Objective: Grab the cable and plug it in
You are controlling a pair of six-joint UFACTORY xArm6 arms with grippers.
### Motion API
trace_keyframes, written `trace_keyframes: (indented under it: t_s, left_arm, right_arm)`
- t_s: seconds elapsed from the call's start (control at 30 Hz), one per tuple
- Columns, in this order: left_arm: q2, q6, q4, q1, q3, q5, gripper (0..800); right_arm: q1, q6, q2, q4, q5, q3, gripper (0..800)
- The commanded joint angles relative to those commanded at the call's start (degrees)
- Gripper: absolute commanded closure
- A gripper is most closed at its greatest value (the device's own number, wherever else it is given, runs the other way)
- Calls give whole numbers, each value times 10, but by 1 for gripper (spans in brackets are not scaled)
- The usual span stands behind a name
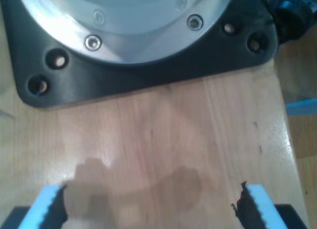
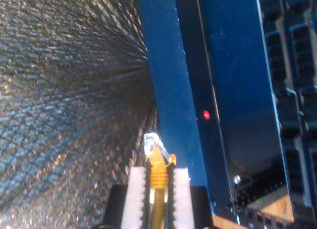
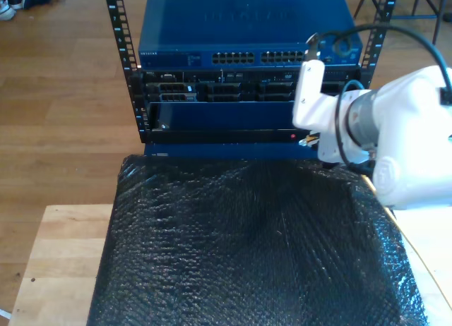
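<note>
Second wrist view: my second claw (image 2: 159,182) is clamped on the yellow cable (image 2: 158,178), its white pads pinching it just behind the clear plug (image 2: 152,141). The plug pokes out beside the blue switch face (image 2: 233,90), over the black bubble wrap (image 2: 69,90). First wrist view has my first claw (image 1: 148,206) spread wide, blue pads apart with nothing between them, above the wooden counter (image 1: 163,135) near a black base plate (image 1: 129,75).

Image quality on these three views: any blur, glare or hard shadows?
First wrist view: soft focus, the open first gripper casts blurry shadows on the wood. Second wrist view: black sheet smears radially; the cable plug glares. Exterior view: washed out at right, mildly soft.
</note>
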State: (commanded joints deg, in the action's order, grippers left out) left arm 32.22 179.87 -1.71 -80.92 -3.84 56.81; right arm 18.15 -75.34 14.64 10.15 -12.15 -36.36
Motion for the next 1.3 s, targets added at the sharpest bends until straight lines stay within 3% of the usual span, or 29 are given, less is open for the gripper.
trace_keyframes:
  t_s: [0.67,1.3]
  left_arm:
    - [-1,0,0,0,0,0,0]
    - [-1,0,0,0,0,0,0]
  right_arm:
    - [12,-1,-55,1,148,27,800]
    - [-10,-25,-105,-29,164,11,800]
